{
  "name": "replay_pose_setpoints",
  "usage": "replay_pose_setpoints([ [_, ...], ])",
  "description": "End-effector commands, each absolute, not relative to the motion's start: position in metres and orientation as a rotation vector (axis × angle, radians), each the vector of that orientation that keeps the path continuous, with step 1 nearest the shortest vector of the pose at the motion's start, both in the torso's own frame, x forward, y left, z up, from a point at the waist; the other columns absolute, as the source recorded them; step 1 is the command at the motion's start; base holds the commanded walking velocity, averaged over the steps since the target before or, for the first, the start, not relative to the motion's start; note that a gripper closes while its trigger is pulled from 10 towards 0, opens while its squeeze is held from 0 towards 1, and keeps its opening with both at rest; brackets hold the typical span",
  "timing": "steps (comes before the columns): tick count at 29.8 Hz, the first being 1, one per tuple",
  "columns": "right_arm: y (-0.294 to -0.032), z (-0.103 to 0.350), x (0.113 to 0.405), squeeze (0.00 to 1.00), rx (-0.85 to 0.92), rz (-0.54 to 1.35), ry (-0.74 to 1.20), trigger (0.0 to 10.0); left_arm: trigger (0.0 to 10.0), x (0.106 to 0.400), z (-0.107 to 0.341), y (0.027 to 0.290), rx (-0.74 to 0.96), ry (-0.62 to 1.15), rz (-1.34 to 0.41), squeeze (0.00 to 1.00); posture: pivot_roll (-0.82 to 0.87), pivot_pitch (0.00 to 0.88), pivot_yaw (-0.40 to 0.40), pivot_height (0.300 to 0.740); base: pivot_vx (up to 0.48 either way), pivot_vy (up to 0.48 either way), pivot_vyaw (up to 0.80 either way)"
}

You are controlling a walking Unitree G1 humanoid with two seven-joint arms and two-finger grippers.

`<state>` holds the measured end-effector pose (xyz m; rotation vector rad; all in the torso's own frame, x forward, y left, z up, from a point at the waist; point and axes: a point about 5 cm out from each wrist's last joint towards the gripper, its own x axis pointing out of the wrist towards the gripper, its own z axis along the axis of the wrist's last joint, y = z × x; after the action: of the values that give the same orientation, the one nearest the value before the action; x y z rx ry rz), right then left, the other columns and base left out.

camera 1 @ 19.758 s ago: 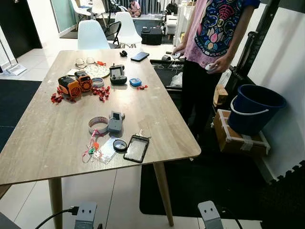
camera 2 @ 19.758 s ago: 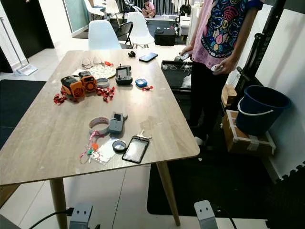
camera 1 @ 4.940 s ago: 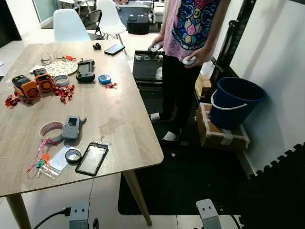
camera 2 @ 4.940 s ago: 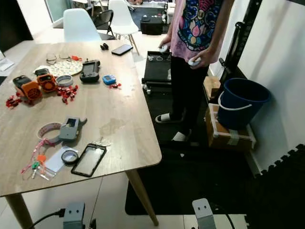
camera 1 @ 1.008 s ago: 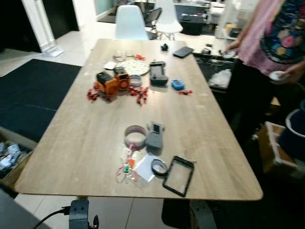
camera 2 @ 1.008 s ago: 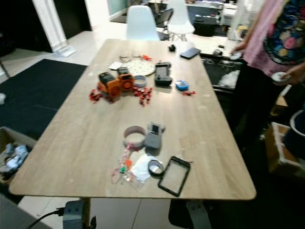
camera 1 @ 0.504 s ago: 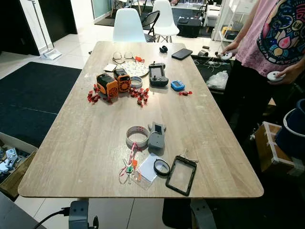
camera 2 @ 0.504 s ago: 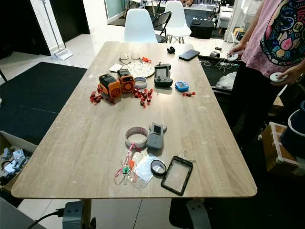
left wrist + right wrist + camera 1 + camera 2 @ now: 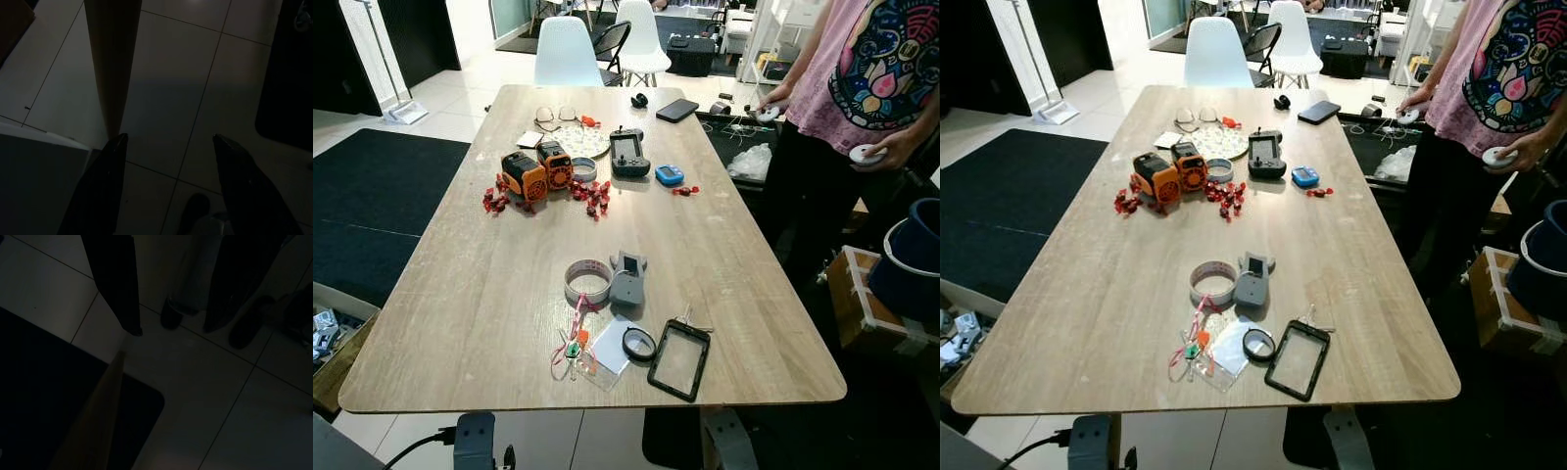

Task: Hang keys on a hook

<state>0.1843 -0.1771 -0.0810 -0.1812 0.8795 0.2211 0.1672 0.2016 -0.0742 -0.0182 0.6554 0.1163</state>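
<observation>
Both my arms hang low beneath the near edge of the tabletop [image 9: 489, 294]. My left end effector [image 9: 166, 139] points down at the tiled floor [image 9: 195, 73] beside a wooden leg [image 9: 112, 63], its two black fingers spread wide and gripping nothing. My right end effector [image 9: 171, 328] also points at the floor, its fingers parted and empty, above the corner of a dark mat [image 9: 54, 396].

Up on the tabletop, closest to that near edge, lies the bunch of keys [image 9: 574, 346] with pink and orange tags, beside a clear plastic bag [image 9: 612, 354], a small black ring [image 9: 639, 344] and a black frame [image 9: 680, 359]. Just beyond the keys sit a roll of tape [image 9: 587, 281] and a grey device [image 9: 628, 277]. Farther off are two orange gadgets [image 9: 536, 169], scattered red bits [image 9: 592, 198] and a black controller [image 9: 629, 155]. A person [image 9: 862, 88] stands at the tabletop's far right side.
</observation>
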Motion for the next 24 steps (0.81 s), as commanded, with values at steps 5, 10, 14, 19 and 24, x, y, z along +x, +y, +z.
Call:
replay_pose_setpoints([
  [5,-0.1799,-0.0839,0.1781,0.0,-0.179,0.215,0.905,10.0,10.0,0.1618,-0.0763,0.2037,-0.003,0.672,0.11,0.0,0.06,0.036,-0.053,0.74,0.0,0.0,0.0],
  [10,-0.1797,-0.0837,0.1785,0.0,-0.18,0.218,0.904,10.0,10.0,0.1628,-0.0758,0.2025,0.009,0.667,0.097,0.0,0.06,0.04,-0.054,0.74,0.0,-0.063,0.0],
  [14,-0.1795,-0.0835,0.1789,0.0,-0.181,0.219,0.903,10.0,10.0,0.1631,-0.0754,0.2017,0.011,0.663,0.092,0.0,0.06,0.04,-0.055,0.74,0.0,-0.399,0.0],
  [19,-0.1794,-0.0836,0.1787,0.0,-0.182,0.219,0.903,10.0,10.0,0.1633,-0.0749,0.2012,0.012,0.656,0.092,0.0,0.06,0.042,-0.054,0.74,0.0,-0.48,0.0],
  [24,-0.1793,-0.0839,0.1782,0.0,-0.182,0.219,0.905,10.0,10.0,0.1628,-0.0747,0.2032,-0.007,0.654,0.122,0.0,0.07,0.044,-0.054,0.74,0.0,0.0,0.0],
])
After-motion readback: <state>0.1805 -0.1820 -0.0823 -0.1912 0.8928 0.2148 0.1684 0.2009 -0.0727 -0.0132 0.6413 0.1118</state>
